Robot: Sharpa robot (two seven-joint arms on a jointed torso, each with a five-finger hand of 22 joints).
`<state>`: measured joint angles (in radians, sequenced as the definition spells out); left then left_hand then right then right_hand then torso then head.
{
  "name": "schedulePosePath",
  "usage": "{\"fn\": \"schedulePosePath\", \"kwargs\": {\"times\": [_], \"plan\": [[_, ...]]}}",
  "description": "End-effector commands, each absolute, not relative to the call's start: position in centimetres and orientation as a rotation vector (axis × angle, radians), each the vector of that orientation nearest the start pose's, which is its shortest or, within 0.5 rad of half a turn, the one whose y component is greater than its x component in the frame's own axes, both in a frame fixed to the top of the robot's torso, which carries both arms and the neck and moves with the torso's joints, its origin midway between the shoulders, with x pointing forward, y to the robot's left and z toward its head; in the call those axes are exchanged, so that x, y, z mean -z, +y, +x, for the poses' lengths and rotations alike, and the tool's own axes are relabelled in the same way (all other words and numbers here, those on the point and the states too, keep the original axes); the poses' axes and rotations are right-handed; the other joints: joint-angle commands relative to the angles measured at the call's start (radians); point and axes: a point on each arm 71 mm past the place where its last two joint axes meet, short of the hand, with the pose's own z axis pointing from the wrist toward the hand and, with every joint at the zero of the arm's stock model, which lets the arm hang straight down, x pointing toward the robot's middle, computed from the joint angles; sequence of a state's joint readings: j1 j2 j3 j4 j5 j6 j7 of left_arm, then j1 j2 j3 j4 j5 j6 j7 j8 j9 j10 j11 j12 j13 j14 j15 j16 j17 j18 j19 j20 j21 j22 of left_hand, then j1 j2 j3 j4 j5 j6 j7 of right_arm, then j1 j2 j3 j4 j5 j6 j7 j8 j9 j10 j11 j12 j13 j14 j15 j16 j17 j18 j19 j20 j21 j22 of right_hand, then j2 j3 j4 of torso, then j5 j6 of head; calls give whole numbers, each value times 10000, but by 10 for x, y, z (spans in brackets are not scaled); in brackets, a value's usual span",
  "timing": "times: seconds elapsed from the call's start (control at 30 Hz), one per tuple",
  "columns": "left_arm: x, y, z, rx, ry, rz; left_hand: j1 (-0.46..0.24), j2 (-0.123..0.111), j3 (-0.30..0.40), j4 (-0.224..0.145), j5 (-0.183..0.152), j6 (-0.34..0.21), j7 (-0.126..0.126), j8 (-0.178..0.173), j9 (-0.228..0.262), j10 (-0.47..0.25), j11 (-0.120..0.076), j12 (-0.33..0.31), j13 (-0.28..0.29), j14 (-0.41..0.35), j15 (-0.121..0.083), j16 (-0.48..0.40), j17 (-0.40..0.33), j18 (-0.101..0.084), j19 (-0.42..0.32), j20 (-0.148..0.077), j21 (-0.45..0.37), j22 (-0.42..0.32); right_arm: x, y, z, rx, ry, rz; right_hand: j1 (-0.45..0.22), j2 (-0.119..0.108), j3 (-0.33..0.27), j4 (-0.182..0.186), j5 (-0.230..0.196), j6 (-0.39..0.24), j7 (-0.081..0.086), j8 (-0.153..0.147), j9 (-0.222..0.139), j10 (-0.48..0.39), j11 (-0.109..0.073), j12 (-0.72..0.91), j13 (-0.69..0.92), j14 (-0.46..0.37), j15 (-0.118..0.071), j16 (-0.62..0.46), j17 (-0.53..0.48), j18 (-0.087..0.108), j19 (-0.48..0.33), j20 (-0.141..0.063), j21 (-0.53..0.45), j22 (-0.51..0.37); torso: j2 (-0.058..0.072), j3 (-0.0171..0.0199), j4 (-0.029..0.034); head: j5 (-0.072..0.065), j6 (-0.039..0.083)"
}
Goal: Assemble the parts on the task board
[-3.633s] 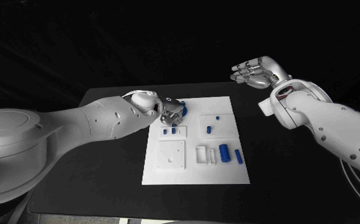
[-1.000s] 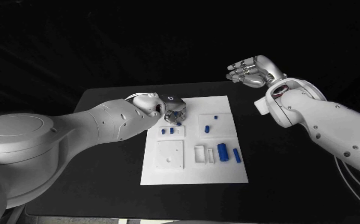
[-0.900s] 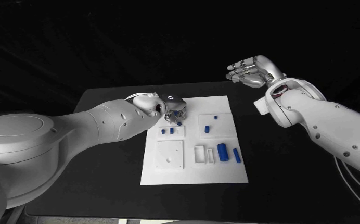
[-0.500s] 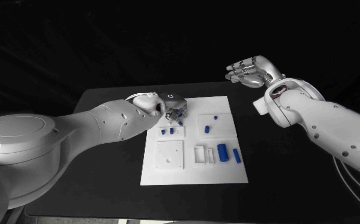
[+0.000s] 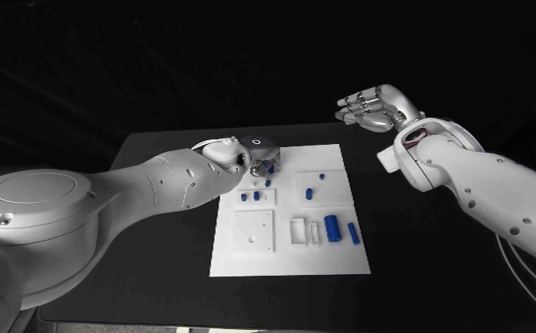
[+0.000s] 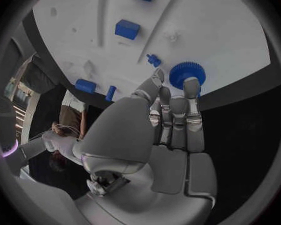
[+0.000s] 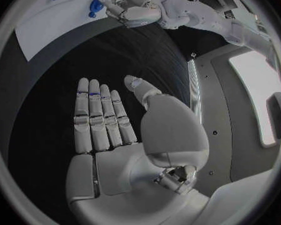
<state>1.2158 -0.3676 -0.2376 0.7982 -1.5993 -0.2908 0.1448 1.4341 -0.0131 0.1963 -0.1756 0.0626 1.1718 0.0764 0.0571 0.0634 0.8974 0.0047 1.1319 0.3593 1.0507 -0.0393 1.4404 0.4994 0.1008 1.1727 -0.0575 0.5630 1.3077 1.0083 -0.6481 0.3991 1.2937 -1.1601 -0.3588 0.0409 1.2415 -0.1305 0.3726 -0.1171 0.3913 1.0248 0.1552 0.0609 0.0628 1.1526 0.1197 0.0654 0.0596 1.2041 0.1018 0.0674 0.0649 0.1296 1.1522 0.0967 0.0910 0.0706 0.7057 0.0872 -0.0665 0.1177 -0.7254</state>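
Observation:
The white task board (image 5: 293, 252) lies in the middle of the black table. My left hand (image 5: 259, 164) hovers over its far left corner, and its fingertips (image 6: 190, 83) are beside a blue gear (image 6: 187, 74) resting on the board (image 6: 228, 30). A small blue peg (image 6: 153, 60) stands right beside the gear. Two short blue parts (image 5: 250, 195) stand below the hand, and others (image 5: 308, 191) sit mid-board. A larger blue cylinder (image 5: 333, 223) and a slim one (image 5: 354, 231) lie on the near right. My right hand (image 5: 374, 108) is raised beyond the board's far right corner, its fingers (image 7: 100, 117) spread and empty.
Low white square and slotted blocks (image 5: 255, 230) are fixed on the board's near half. Bare black table (image 5: 156, 271) surrounds the board on all sides. My left forearm (image 5: 167, 182) crosses the table to the board's left edge.
My left hand has crept a little toward the board's far edge, with its fingertips beside the gear. The right hand has stayed raised, almost still.

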Motion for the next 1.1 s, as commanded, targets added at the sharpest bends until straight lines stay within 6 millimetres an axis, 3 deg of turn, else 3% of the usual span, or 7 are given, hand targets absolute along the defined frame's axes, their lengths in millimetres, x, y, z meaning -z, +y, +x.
{"fn": "schedulePosePath", "kwargs": {"times": [0.03, 0.27, 0.37, 0.43, 0.73, 0.87, 1.1], "plan": [[256, 153, 570, 4379, 16409, 4844, -21, 33, 152, -58, 55, -5, 32, 50, 9, 145, -3, -237, -113, 120, -11, -97, -14, -13, 86, -20, -13, 185, 143, -194, 542, -9847, 14159, 3534, -117, 5, 3, 61, 36, 54, -30, 9, -6, 36, -10, -57, -13, 53, 22, -46, -5, -8, 33, 17, -11, -9, 4, 4, -5, -2, 22], [252, 160, 569, 4600, 16094, 4261, -83, -84, 728, -200, 99, -79, 118, 49, 8, 1005, 64, -2358, -1238, 433, -2, -511, 42, 52, 183, -22, -38, 175, 143, -196, 542, -9816, 14154, 3536, -117, 5, 3, 61, 36, 54, -30, 9, -6, 36, -10, -57, -13, 53, 22, -46, -5, -8, 33, 17, -11, -9, 4, 4, 25, -59, 10], [252, 163, 568, 4739, 16119, 4027, -135, -176, 1229, -251, 113, -95, 176, 53, 11, 1622, 135, -3920, -2080, 561, 34, -734, 66, 106, 193, 6, -30, 190, 143, -197, 542, -9797, 14150, 3537, -117, 5, 3, 61, 36, 54, -30, 9, -6, 36, -10, -57, -13, 53, 22, -46, -5, -8, 33, 17, -11, -9, 8, -2, 30, -75, 13], [252, 166, 566, 4879, 16172, 3799, -275, -383, 1702, -230, 97, -35, 207, 51, 7, 2549, 150, -5718, -2937, 688, 40, -974, 77, 146, 186, 33, -27, 182, 143, -198, 542, -9788, 14149, 3536, -117, 5, 3, 61, 36, 54, -30, 9, -6, 36, -10, -57, -13, 53, 22, -46, -5, -8, 33, 17, -11, -9, 7, -6, 24, -76, 16], [250, 182, 557, 5332, 16572, 3200, 36, -369, 1270, -206, 122, -123, 258, 65, 49, 3643, 247, -8836, -2956, 877, 82, -1646, -170, 110, 135, 49, -162, 182, 143, -202, 542, -9698, 14149, 3546, -107, 0, 19, 94, 47, 62, -31, 10, -6, 40, -12, -58, -14, 61, 19, -45, -4, -7, 38, 14, -11, -9, 3, -6, 21, -109, 8], [248, 192, 553, 5420, 16755, 3065, 97, -244, 949, -328, 152, 44, 227, 68, 58, 3927, 310, -9694, -2952, 892, 111, -1745, -169, 136, 96, 69, -150, 193, 143, -205, 542, -9648, 14148, 3554, -107, 0, 19, 94, 47, 62, -31, 10, -6, 40, -12, -58, -14, 61, 19, -45, -4, -7, 38, 14, -11, -9, 11, -14, 33, -152, 4], [247, 204, 548, 5349, 17296, 3111, -32, -178, 890, -401, 118, 214, 206, 61, 44, 3938, 395, -10297, -2952, 941, 168, -1946, -322, 195, 52, 138, -163, 184, 143, -208, 541, -9592, 14154, 3558, -94, -5, 30, 89, 50, 75, -36, 11, -6, 37, -14, -58, -14, 57, 19, -47, -5, -7, 38, 14, -13, -9, 10, -23, 51, -127, 20]]}}
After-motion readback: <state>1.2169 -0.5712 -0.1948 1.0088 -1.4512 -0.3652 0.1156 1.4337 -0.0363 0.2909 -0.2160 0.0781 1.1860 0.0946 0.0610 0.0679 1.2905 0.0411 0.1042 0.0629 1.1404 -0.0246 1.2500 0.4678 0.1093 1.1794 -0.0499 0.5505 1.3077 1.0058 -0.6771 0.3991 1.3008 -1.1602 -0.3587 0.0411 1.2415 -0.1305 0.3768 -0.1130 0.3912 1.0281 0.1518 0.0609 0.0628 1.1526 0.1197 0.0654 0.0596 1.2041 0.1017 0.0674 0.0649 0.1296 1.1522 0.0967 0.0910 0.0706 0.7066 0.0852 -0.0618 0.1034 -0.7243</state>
